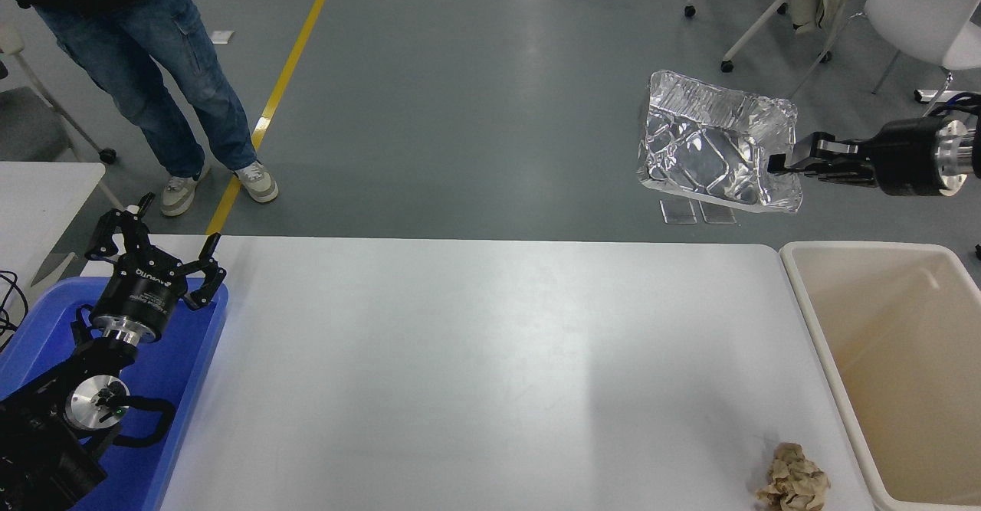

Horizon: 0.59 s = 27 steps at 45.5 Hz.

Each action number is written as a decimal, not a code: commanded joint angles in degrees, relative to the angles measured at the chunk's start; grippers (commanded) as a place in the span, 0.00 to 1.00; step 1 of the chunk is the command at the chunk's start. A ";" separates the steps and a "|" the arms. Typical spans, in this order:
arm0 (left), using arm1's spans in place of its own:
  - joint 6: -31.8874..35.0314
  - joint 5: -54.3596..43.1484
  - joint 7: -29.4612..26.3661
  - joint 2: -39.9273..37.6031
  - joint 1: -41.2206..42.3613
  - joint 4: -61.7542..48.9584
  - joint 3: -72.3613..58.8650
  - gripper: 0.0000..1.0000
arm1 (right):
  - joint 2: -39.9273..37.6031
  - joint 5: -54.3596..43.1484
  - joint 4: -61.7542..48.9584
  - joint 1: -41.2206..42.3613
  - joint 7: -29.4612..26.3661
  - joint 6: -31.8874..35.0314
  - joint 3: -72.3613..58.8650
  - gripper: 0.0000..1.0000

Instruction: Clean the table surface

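Right gripper (782,165) clamping crumpled foil tray (716,149) aloft beyond the table surface (460,358), beige bin (897,365) beside, paper wad (793,486) near corner

Table surface (475,358) with crumpled paper (794,478)

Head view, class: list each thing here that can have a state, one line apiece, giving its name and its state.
foil tray: crumpled, held in the air, tilted on its side.
right gripper: shut on the tray's rim.
left gripper: open, parked over the blue bin.
beige bin: open, nothing seen inside.
paper wad: crumpled, lying on the table surface.
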 commanded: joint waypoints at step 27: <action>0.00 0.00 0.00 0.05 0.00 -0.01 -0.02 1.00 | -6.74 21.99 -25.54 -24.72 -0.69 0.72 0.42 0.00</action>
